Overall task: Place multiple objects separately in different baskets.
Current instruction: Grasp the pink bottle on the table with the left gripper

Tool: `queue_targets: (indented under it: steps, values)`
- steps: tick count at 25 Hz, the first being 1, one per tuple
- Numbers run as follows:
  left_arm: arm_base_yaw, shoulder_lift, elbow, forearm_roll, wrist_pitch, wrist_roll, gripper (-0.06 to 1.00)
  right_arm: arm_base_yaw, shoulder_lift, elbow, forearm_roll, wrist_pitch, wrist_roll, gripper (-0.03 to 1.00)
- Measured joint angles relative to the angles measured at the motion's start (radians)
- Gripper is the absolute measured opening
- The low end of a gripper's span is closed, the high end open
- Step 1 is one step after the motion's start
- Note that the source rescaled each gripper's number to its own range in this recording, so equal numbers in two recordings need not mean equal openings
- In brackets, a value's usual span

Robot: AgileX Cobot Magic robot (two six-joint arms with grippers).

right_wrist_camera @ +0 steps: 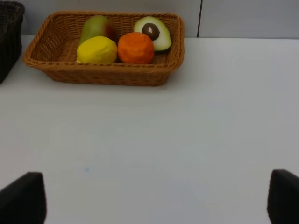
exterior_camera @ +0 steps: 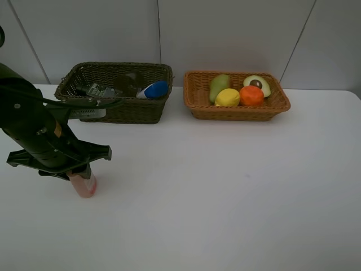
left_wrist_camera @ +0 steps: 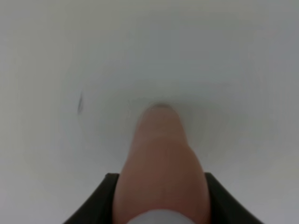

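Pink bottle (exterior_camera: 85, 185) upright on white worktop (exterior_camera: 225, 192) near left edge, long axis vertical, base down, top hidden under left gripper (exterior_camera: 79, 171). Body pale salmon-pink, smooth, rounded; in left wrist view seen lengthwise (left_wrist_camera: 161, 168), tapering toward rounded far end on the worktop, with whitish band at near end. Left gripper (left_wrist_camera: 161, 196) pinching pink bottle, dark fingers (left_wrist_camera: 100, 200) flanking its sides. Right gripper (right_wrist_camera: 154, 205) spread wide over bare worktop, nothing between fingertips (right_wrist_camera: 23, 196). Dark basket (exterior_camera: 115, 90) at back left edge: white blue-capped bottle (exterior_camera: 152, 90) lying on side, cap toward right. Light orange basket (exterior_camera: 236, 96) at back, right of dark one: pear (exterior_camera: 219, 86), lemon (exterior_camera: 227, 97), orange (exterior_camera: 251, 95), avocado half (exterior_camera: 258, 84) cut face up, pit showing.
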Motion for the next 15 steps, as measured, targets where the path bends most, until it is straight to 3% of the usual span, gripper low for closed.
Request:
queue_targets:
  steps: [8, 15]
  values:
    - [0.0, 0.0, -0.007, -0.01, 0.018, 0.001, 0.43, 0.0, 0.0, 0.0, 0.0, 0.0, 0.0, 1.0]
    - [0.0, -0.002, -0.136, -0.01, 0.208, 0.001, 0.43, 0.0, 0.0, 0.0, 0.0, 0.0, 0.0, 1.0]
